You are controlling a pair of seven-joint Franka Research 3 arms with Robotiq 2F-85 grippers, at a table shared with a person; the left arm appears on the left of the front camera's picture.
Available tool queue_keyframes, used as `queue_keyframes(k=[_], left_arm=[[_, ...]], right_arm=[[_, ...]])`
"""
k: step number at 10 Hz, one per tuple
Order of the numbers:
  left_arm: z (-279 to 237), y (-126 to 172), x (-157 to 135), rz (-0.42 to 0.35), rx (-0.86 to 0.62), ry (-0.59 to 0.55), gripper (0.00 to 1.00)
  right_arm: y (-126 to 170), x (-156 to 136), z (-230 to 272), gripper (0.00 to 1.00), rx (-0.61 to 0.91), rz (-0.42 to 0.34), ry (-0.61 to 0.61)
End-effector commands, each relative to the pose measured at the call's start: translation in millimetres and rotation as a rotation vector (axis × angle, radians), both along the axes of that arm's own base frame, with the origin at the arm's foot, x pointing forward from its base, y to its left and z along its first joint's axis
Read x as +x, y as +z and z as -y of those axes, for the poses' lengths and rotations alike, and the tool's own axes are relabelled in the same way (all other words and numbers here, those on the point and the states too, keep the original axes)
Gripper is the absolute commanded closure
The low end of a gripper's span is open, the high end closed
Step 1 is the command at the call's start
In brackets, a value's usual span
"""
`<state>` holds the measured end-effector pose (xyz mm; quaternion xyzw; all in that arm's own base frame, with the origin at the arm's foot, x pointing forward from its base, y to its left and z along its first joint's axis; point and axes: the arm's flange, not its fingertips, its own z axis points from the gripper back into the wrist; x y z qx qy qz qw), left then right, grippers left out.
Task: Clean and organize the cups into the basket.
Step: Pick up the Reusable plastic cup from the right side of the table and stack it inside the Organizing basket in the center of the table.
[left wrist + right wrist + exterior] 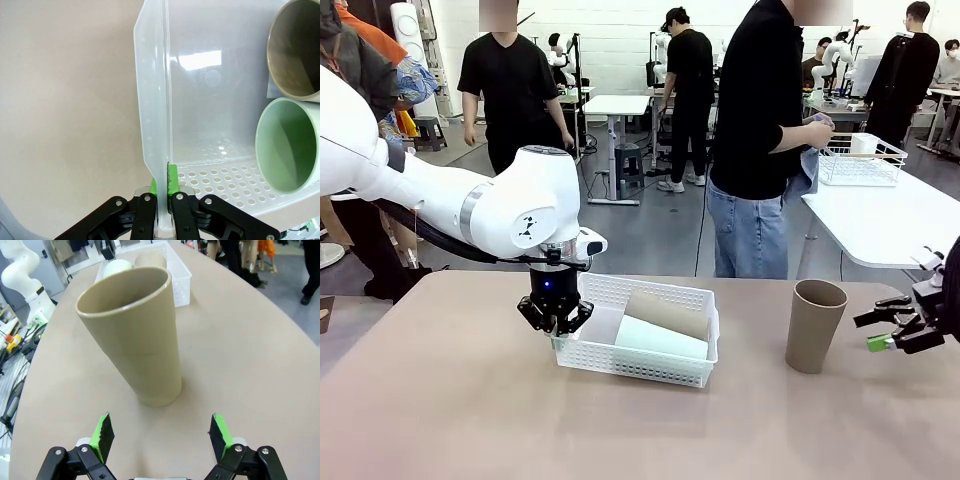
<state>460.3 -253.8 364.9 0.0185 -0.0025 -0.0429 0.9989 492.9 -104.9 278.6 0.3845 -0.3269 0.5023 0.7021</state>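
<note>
The white lattice basket [642, 366] sits mid-table, and its left end looks slightly raised. My left gripper [558, 335] is shut on the rim of that end wall. The left wrist view shows its green pads [172, 180] pinching the basket wall [152, 100]. Inside lie a tan cup [667, 312] and a mint green cup [660, 338], their mouths facing my left wrist: tan cup [295, 50], mint cup [287, 145]. Another tan cup [815, 325] stands upright on the table to the right. My right gripper [162, 432] is open just short of this tan cup [135, 335].
A person stands at the far side holding a blue cloth [808, 165]. A white wire rack [860, 160] sits on a separate white table behind. Bare tabletop lies in front of the basket and between it and the standing cup.
</note>
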Motion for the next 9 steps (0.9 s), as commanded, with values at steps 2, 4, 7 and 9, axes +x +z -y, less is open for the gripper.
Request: queue_keyframes(k=[2,4,7,9], left_arm=[[0,1,0,0.003,-0.002,0.001,0.95],[0,1,0,0.003,-0.002,0.001,0.95],[0,1,0,0.003,-0.002,0.001,0.95],[0,1,0,0.003,-0.002,0.001,0.95]], right_arm=[[11,-7,0,0.0,-0.004,0.017,0.051],[-5,0,-3,0.0,-0.002,-0.009,0.012],[-2,-1,-3,0.0,-0.003,-0.008,0.02],[-9,-6,-18,0.0,0.036,0.047,0.057]])
